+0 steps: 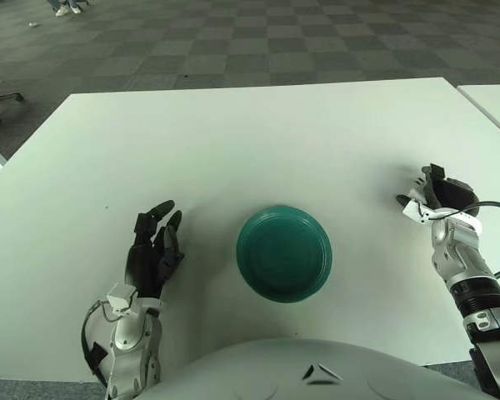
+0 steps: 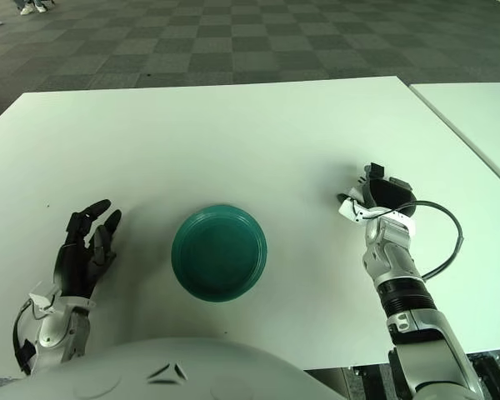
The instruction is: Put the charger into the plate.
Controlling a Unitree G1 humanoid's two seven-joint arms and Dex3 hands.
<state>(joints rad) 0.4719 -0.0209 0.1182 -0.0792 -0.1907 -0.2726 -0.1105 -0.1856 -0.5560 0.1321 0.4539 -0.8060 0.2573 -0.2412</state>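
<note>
There are no words to read here. There are no numbers, labels or signs on any thing.

White table [image 1: 258, 133]; green plate [image 1: 283, 252] on it

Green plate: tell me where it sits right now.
The round green plastic plate sits on the white table near its front edge, centred between the left hand and the right hand, touching neither.
</note>
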